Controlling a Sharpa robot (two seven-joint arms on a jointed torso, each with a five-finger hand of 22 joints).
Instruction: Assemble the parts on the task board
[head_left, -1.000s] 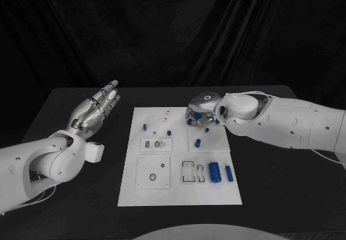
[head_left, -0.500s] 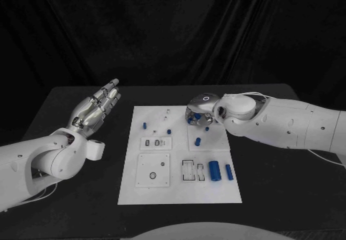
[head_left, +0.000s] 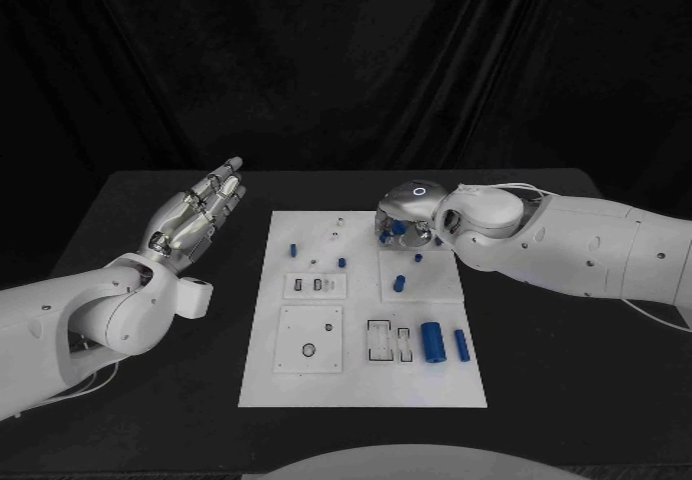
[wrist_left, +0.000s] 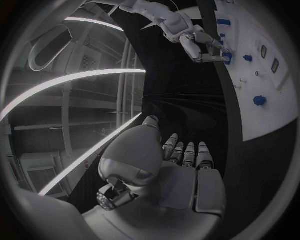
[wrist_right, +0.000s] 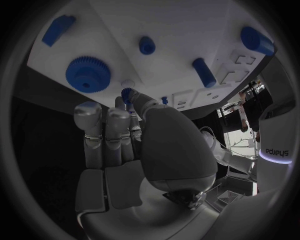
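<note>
Since the earlier frame my right hand (head_left: 405, 226) has eased a little toward the far end of the board (head_left: 364, 385), and little else differs. The left hand (head_left: 195, 215) hovers over bare table (head_left: 159, 195) left of the board, fingers straight and apart, holding nothing.

In the right wrist view a fingertip (wrist_right: 128, 94) touches a small blue toothed part at the board's surface, just beside a large gear (wrist_right: 88, 73) lying flat. I cannot tell whether the hand pinches the small part or only presses on it; the other fingers lie loosely apart.

My worry is that small part: if it is only nudged rather than pinched, it could tip or skid against the gear. The hand also crowds several pegs (head_left: 342, 263) standing nearby, and a sideways sweep would knock them.

Room is good on the right, where open table lies beyond the board edge. The near end holds the cylinder (head_left: 431, 341) and a slimmer pin (head_left: 462, 345), well apart from the hand. The left hand has open space all round it.
</note>
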